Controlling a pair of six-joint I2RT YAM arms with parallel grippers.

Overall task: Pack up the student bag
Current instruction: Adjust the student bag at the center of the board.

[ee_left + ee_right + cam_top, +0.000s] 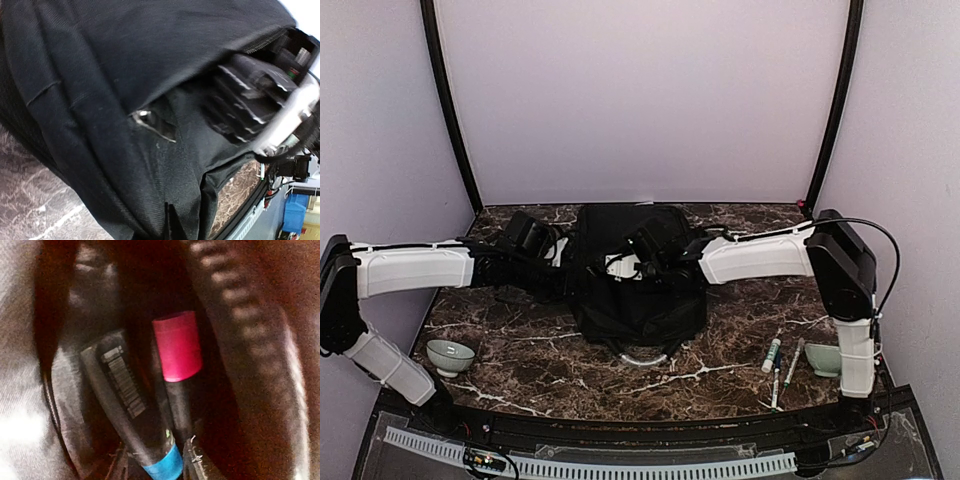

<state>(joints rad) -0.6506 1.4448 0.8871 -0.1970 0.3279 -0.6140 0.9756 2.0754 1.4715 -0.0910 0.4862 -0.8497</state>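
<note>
two arms meet at the backpack [640,300], which lies flat in the middle of the marble table [540,350], its long axis running from the back wall toward the arm bases. its grey handle loop [645,357] points at the near edge and its far end sits close to the back edge. the left gripper [552,250] is against the bag's left flank; the left wrist view shows mostly black cloth and a small metal glint [155,125], so i cannot tell how its jaws stand. the right gripper [638,262] is down in the open mouth of the bag, beside a zip [235,300]. its camera shows a pink-capped marker [177,347] and a blue-ended marker [132,410] lying side by side inside, but the picture is too blurred to tell whether the jaws are apart or closed. bare marble lies on both sides and in front. one pale bowl [450,355] sits front left, another bowl [825,360] and some pens [772,355] front right, all well apart from the bag.
</note>
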